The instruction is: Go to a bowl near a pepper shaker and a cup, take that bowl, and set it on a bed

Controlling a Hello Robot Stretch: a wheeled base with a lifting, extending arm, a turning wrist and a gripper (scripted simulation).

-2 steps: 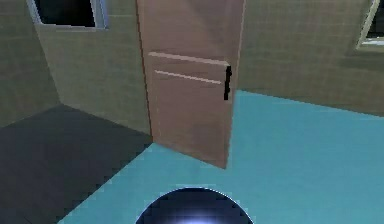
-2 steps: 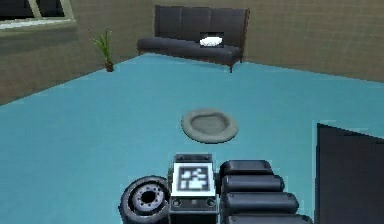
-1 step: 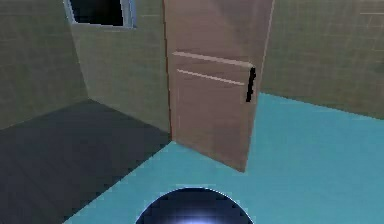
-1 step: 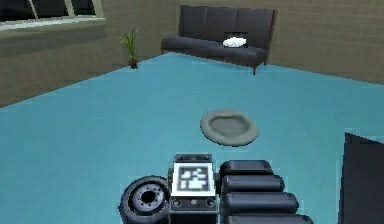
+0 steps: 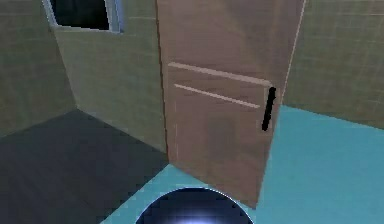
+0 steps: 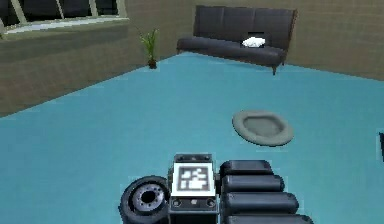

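Window point(image 5: 80, 12): cut by the forward view's top edge.
Door point(image 5: 225, 90): top cut off.
Dark dome point(image 5: 195, 208): cut by the bottom edge.
White thing point(image 6: 254, 42) on sofa point(image 6: 235, 35): too small to name.
Gripper point(image 6: 148, 200): fingers not made out; load cannot be told.

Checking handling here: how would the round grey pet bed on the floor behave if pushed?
The pet bed lies low and flat, so it would probably slide, not tip or roll. Its padded-looking raised rim suggests it is soft, light and likely floppy if lifted.
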